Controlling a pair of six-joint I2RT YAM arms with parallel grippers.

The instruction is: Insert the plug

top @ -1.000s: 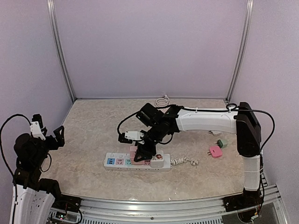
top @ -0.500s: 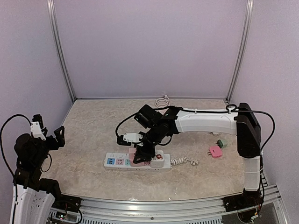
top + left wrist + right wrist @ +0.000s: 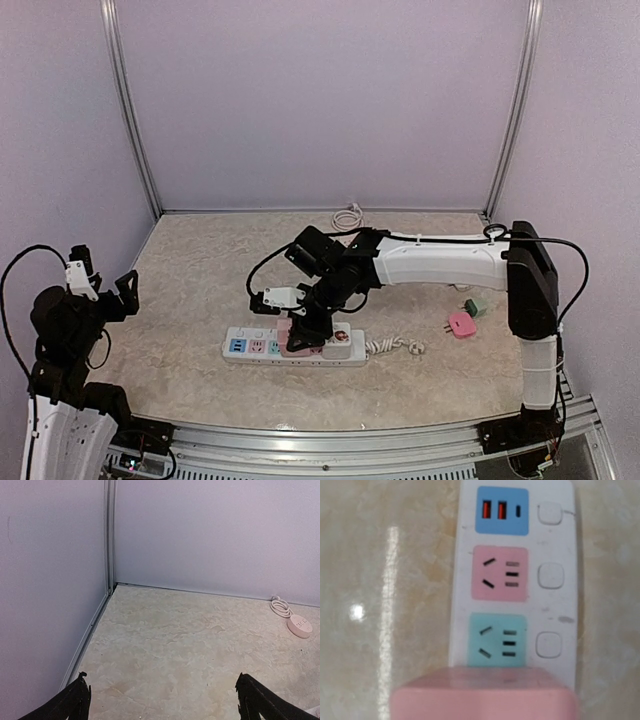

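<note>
My L gripper (image 3: 162,700) sits well left of the power strip (image 3: 250,346), jaws wide apart w/ nothing between them. It's parked there, I reckon, to keep out of the R arm's way. Along the strip, L to R from above: blue USB block (image 3: 502,510), pink socket (image 3: 499,574), teal socket (image 3: 497,641). My R gripper (image 3: 303,328) hangs right over the strip just past those, clamped on the pink plug (image 3: 485,695). Wrist cam shows the plug's body just beside the teal socket, held square to the strip, prob so the pins meet the next slots. Can't see the pins, so can't tell if they're in. Well right of the strip lie a spare pink plug (image 3: 461,324) & a green plug (image 3: 477,306), not needed now
</note>
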